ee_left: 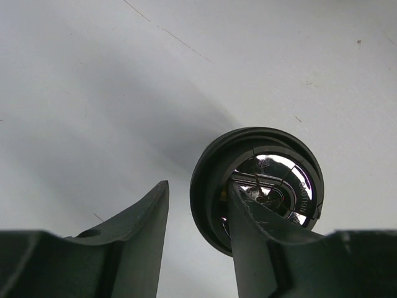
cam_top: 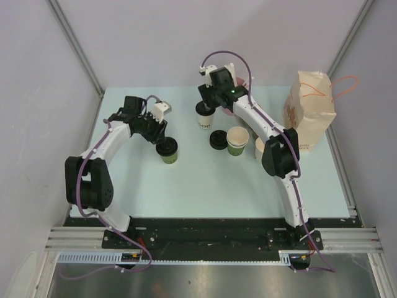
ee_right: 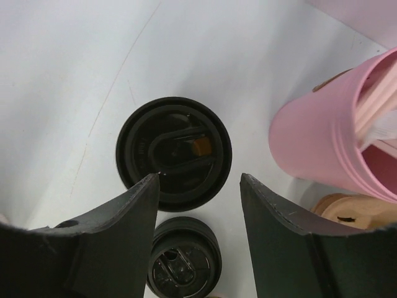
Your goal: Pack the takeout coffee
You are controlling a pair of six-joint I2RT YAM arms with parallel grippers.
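Pale tabletop [cam_top: 155, 192] fills most of my overhead view, and the biggest thing on it is the brown paper bag [cam_top: 308, 108], standing upright at the far right corner, well apart from both cups I care about. Neither cup is in it, so I judge the packing proper has not begun; this looks like the lidding stage, or the moment just after it. The green cup [cam_top: 168, 154] sits left of centre with its black lid [ee_left: 273, 180] on. The left gripper [ee_left: 197, 189] hangs right over it with its fingers parted and nothing between them; one finger crosses in front of the lid, and I cannot tell whether it touches. The white lettered cup [cam_top: 205, 121] stands further back near the middle, just beside a pink cup [ee_right: 322, 143], and its own black lid [ee_right: 167, 143] is on too. The right gripper [ee_right: 200, 177] is above it, released, holding nothing. A second, open green cup [cam_top: 237, 141] and a loose black lid [cam_top: 218, 139] lie between the white cup and the right arm. Next I would drop the right gripper so the fingers straddle the white cup's wall under the lid's rim, close gently so the paper does not crush, lift it straight up clear of the pink cup, and carry it level to the mouth of the bag.
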